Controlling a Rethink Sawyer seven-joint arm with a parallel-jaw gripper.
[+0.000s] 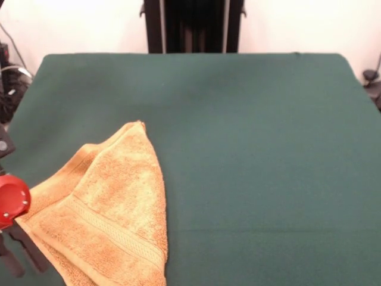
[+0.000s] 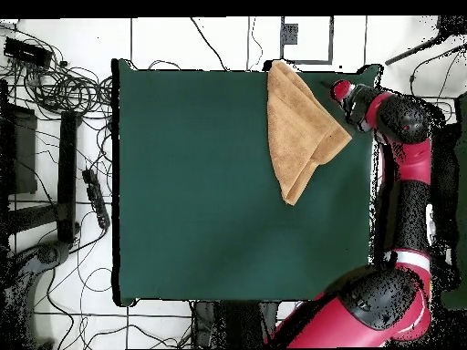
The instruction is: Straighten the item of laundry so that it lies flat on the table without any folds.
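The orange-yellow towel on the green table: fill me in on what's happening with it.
The small orange-yellow terry-cloth towel lies folded over itself into a rough triangle near one corner of the large dark green felt-covered table, so it is not flat yet. The red and black Sawyer arm reaches along the table's edge, with its gripper right beside the towel's edge. The gripper does not have hold of the cloth.

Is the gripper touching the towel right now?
No. In the front view the gripper seems to meet the towel at its edge, but the overhead view shows a gap.
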